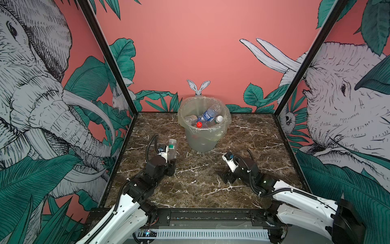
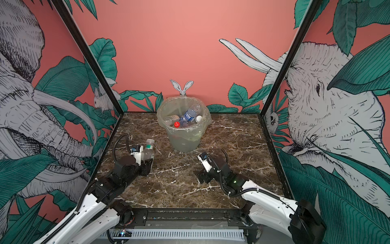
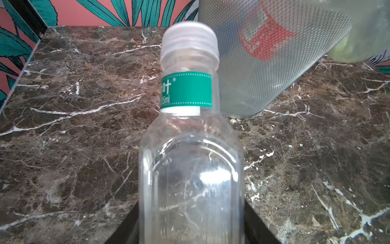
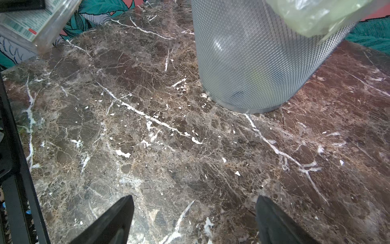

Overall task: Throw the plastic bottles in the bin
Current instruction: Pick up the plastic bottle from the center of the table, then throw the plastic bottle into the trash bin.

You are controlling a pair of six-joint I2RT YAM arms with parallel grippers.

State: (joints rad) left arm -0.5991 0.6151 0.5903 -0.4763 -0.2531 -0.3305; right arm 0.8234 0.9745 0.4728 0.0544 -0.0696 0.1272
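My left gripper (image 1: 171, 161) (image 2: 147, 161) (image 3: 191, 232) is shut on a clear plastic bottle (image 1: 172, 150) (image 2: 149, 150) (image 3: 190, 152) with a green neck label and a pale cap. It is held upright above the table's left side, left of the bin. The bin (image 1: 200, 141) (image 2: 183, 141) (image 3: 263, 80) (image 4: 249, 63) stands at the back centre, lined with a clear bag. Several bottles (image 1: 209, 115) (image 2: 188, 115) lie inside it, one with a red cap (image 1: 199, 125). My right gripper (image 1: 223, 176) (image 2: 199, 176) (image 4: 194, 198) hovers open and empty low over the table, right of centre.
The dark marble table (image 1: 200, 186) (image 4: 147, 137) is boxed in by patterned walls on three sides, with black frame posts (image 1: 105, 55) at the back corners. In the right wrist view the held bottle (image 4: 31, 23) shows off to one side.
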